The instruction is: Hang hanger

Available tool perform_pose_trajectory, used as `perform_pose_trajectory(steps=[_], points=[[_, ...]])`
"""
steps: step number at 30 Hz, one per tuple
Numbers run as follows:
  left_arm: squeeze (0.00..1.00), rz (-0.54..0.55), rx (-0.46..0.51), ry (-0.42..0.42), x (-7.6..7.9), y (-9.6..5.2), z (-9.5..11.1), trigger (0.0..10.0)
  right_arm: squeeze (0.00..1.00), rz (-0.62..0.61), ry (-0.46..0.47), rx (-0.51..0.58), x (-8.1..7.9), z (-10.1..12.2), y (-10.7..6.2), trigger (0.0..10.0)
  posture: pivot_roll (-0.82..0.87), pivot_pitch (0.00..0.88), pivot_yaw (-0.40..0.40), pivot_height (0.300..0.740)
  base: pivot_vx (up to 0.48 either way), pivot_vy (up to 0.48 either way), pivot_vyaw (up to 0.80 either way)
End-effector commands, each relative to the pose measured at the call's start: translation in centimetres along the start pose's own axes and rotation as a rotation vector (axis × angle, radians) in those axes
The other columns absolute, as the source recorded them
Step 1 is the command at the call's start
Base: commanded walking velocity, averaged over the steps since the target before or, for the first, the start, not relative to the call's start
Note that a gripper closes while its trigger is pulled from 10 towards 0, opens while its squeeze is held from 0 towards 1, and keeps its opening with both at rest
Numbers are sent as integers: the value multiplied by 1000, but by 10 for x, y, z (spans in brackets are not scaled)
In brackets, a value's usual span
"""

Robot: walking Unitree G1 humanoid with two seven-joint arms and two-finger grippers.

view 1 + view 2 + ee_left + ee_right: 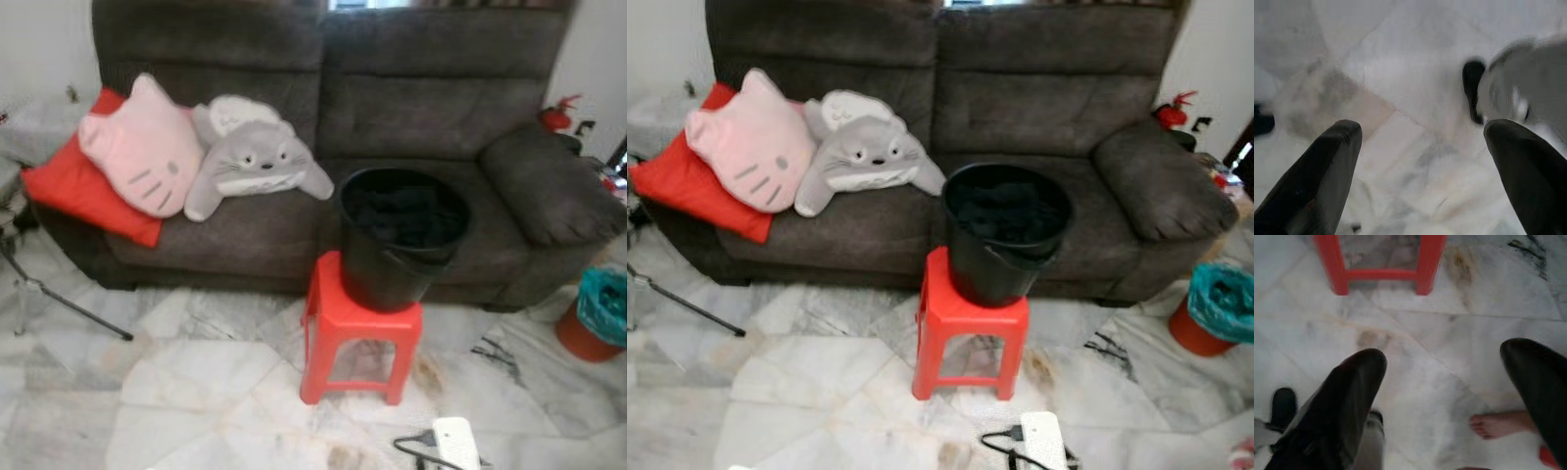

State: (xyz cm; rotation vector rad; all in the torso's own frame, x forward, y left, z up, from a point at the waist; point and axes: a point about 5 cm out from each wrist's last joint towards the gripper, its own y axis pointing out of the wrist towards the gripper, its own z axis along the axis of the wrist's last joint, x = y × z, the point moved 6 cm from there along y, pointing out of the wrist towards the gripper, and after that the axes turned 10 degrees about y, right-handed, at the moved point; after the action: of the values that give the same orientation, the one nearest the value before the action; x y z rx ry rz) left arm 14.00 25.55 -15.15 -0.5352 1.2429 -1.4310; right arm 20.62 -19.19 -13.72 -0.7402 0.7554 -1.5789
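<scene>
Standing before a dark grey sofa (411, 108), the robot looked down on a red stool (358, 328) placed at the centre of the marble floor (196, 382), just in front of the seat edge. A black bucket (402, 235) sat upright on the stool, likely raised there so its contents came within easy reach of the arms; inside it lay something dark, too dim to tell whether hangers or clothing. No hanger could be made out anywhere, nor any rail to hang one on, so the task appeared not yet begun. On the sofa at ten o'clock from the bucket a pink cat cushion (142, 152) leaned on a red pillow (73, 191), with a grey plush toy (255, 162) touching it on the side nearer the bucket. At four o'clock, well apart, stood an orange bin with a teal liner (600, 318), and at six o'clock part of the robot's own right arm showed near the view's lower edge. Both arms hung low, pointing at the floor: the left gripper (1425, 171) had its fingers spread wide over bare marble, holding nothing, and the right gripper (1459, 396) was equally wide and empty, with the stool's legs ahead of it and a person's bare foot (1498, 423) on the floor between its fingers.
</scene>
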Motion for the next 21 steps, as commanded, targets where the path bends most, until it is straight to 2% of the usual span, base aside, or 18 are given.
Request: perform_pose_trajectory(steps=[1,5,10,21], points=[[0,-13,13,7,5,1,6,10000,0,-40,1,-31,17,-11,-2,10000,-24,0,-60,740,296,0,0],[0,-16,12,8,5,1,6,10000,0,-24,-39,-23,15,-9,-2,10000,-28,0,-59,740,295,0,234],[0,-16,12,10,5,1,6,10000,0,-24,-26,-23,15,-9,-2,10000,-31,0,-57,740,295,0,800],[0,-12,13,10,4,1,7,10000,0,-32,0,-19,15,-8,-2,10000,-39,0,-52,740,265,0,0]])
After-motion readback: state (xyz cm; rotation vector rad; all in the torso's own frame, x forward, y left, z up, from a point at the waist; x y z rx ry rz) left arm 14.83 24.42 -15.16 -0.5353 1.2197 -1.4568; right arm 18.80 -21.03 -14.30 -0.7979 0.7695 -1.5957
